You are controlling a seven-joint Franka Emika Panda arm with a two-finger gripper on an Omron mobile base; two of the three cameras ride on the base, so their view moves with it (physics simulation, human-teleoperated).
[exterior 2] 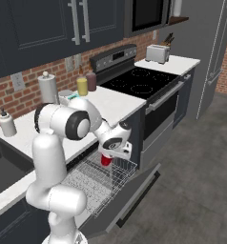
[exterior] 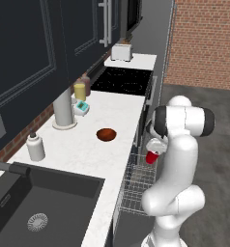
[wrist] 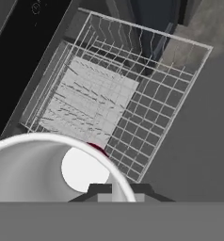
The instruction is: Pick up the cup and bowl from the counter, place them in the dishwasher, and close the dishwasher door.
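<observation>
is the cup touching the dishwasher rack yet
Apart. In the right base view the cup, gripped by the pincer, hangs with a clear gap above the wire rack; the left base view also shows it held over the rack.

Below my gripper point(exterior 2: 107, 155), clamped on the cup point(exterior 2: 106, 160), the pulled-out wire rack point(exterior 2: 98, 181) lies open from above, nothing standing in it. The dishwasher door point(exterior 2: 134, 193) hangs down in front, taking up floor room there. The counter point(exterior: 112, 116) edge runs just beside the rack, and the stove point(exterior 2: 144, 83) front stands close on the far side. On the counter the bowl point(exterior: 106, 134) sits with open space all around it.
</observation>
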